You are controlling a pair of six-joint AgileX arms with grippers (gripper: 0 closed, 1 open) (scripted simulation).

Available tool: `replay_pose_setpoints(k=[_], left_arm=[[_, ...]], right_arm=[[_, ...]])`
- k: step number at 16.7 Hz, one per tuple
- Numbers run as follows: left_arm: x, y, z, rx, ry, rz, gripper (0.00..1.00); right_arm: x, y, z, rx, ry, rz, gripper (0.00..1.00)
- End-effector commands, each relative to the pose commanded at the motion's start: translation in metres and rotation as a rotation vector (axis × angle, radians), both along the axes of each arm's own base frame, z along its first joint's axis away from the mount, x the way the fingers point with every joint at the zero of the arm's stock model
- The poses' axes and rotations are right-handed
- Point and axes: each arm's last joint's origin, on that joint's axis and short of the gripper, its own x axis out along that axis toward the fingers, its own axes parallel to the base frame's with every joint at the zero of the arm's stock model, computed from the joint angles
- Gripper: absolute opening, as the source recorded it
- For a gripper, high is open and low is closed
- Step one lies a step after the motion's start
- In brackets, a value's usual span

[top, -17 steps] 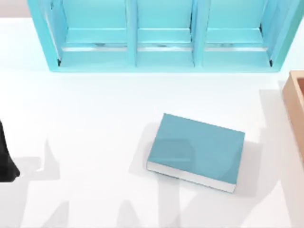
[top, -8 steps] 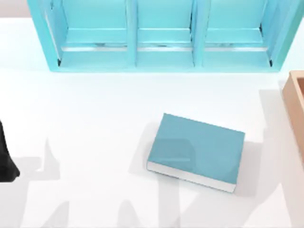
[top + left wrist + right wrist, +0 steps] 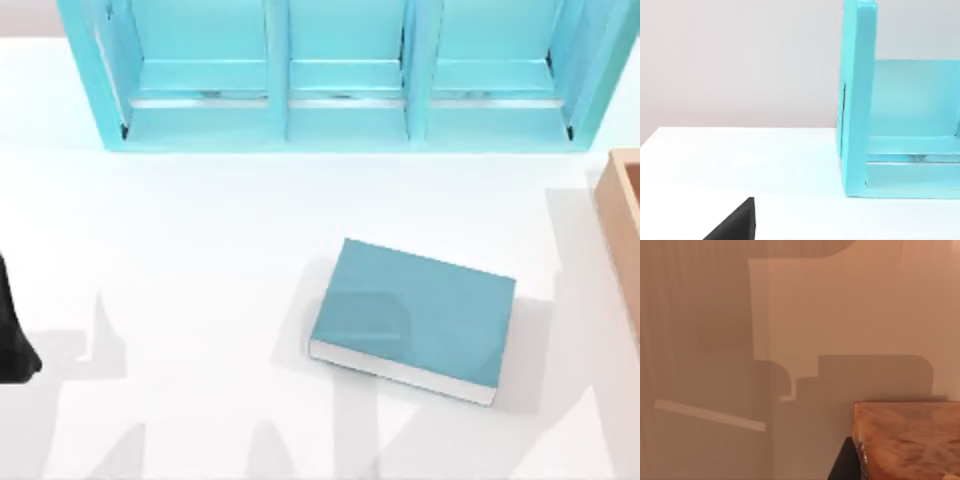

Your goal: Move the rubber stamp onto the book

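The book [image 3: 415, 318] lies flat on the white tabletop [image 3: 200, 260], a little right of the middle in the top view, with its teal cover up and its white page edges along the near side. Its top is bare. Behind it, along the far edge of the tabletop, stands a teal shelf unit [image 3: 340, 75] with three compartments side by side; it is well apart from the book. A tan wooden box [image 3: 622, 215] sits at the right edge of the tabletop.

The left arm [image 3: 12, 330] shows as a dark shape at the left edge of the tabletop, far from the book. In the left wrist view, one end wall of the shelf unit [image 3: 856, 100] stands upright on the tabletop, and a dark part [image 3: 737, 222] is in the corner. In the right wrist view, an orange-brown block with a wood pattern [image 3: 907, 440] is very close to the camera, with a dark part beside it. For both arms I cannot tell how the jaws stand
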Motion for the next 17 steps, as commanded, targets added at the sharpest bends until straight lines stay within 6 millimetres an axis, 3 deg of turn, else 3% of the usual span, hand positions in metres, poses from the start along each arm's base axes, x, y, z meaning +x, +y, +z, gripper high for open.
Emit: replay_pose_setpoints(k=[2, 12, 14, 17], left_arm=[[0.0, 0.0, 0.0, 0.0, 0.0, 0.0, 1.0], [0.0, 0.0, 0.0, 0.0, 0.0, 0.0, 1.0], [0.0, 0.0, 0.0, 0.0, 0.0, 0.0, 1.0], [0.0, 0.0, 0.0, 0.0, 0.0, 0.0, 1.0]], right_arm=[[0.0, 0.0, 0.0, 0.0, 0.0, 0.0, 0.0], [0.002, 0.001, 0.008, -0.009, -0.025, -0.002, 0.0], [0.009, 0.008, 0.038, -0.032, -0.103, -0.002, 0.0], [0.017, 0.034, 0.112, -0.06, -0.272, -0.001, 0.0]])
